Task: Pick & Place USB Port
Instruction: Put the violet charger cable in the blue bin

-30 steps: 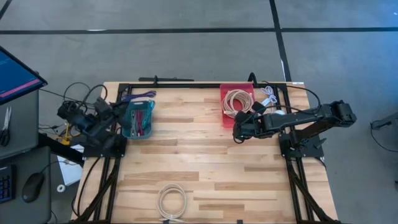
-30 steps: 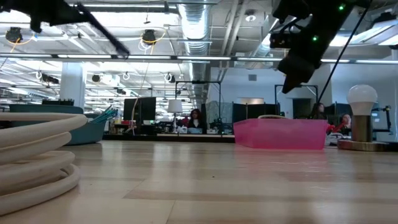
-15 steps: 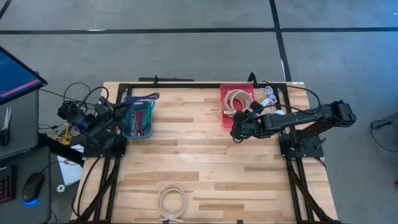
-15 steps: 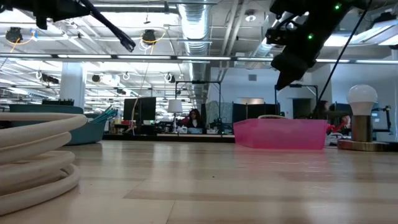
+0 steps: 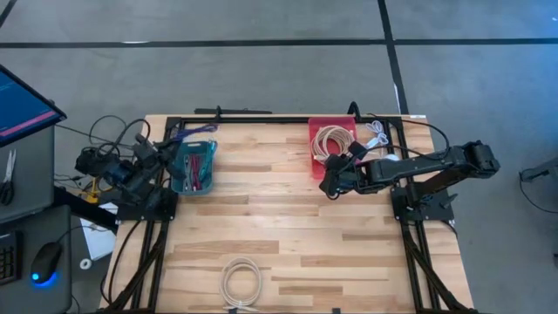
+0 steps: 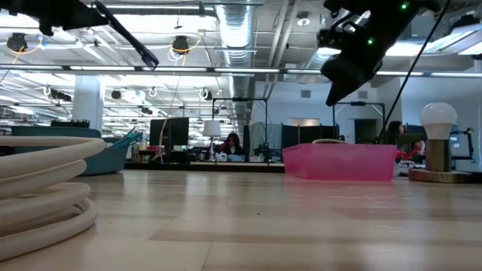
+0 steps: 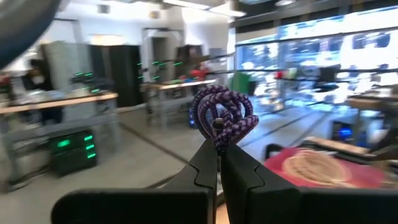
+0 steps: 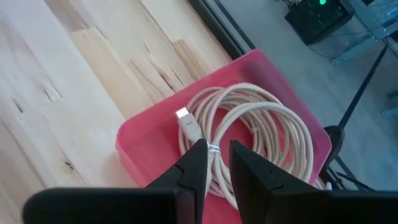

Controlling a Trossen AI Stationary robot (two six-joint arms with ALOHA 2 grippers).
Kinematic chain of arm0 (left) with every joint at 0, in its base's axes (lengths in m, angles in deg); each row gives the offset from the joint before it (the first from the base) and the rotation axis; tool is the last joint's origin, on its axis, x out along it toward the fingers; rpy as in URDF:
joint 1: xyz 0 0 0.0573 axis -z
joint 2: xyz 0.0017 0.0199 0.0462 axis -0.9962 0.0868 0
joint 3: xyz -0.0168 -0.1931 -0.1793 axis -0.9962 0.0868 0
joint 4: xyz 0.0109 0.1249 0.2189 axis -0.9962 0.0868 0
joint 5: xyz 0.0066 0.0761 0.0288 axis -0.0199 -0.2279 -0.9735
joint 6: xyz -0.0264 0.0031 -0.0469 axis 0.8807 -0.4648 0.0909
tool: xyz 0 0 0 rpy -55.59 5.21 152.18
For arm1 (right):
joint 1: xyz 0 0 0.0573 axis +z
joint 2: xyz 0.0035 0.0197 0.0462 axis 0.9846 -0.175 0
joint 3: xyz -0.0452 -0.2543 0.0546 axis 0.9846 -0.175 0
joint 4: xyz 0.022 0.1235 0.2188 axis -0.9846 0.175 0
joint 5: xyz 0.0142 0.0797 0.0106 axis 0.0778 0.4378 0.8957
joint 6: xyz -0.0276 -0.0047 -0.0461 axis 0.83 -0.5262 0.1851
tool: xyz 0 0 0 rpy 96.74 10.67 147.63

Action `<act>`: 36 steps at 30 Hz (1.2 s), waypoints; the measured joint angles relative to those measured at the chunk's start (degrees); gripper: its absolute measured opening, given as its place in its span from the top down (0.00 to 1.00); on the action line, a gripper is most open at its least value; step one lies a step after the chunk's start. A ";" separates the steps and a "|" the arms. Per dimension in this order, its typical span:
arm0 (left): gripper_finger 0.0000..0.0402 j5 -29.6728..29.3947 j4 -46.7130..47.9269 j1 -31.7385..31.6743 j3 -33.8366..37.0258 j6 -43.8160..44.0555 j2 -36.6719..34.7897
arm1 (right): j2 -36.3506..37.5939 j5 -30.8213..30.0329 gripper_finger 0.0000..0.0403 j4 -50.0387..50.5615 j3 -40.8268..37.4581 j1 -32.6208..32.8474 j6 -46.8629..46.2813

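Right claw (image 5: pixel 326 187), fingers slightly apart and holding nothing, is hovering over the red bin.

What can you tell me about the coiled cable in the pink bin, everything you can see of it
The cream cable is wound into a loose round coil of several loops and lies flat inside the pink bin, near the far right of the wooden table. It looks like smooth plastic cord. One end shows a pale rectangular plug, and a thin tie seems to bind the loops nearby. The right gripper hovers just above it with a narrow gap between its fingers; whether they touch the cable is unclear.
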 joint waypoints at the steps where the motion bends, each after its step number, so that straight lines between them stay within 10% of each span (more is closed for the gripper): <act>1: 0.99 -0.92 0.00 -0.81 0.00 -0.08 0.00 | 0.00 0.02 0.85 -0.46 0.00 0.00 0.35; 9: 0.99 -15.22 -0.02 -0.84 0.00 1.71 0.00 | 0.00 0.03 0.85 -1.03 0.00 -0.33 0.51; 36: 0.99 -15.29 -0.91 0.04 7.98 15.32 3.48 | 0.00 0.26 0.85 0.41 0.00 -0.22 0.50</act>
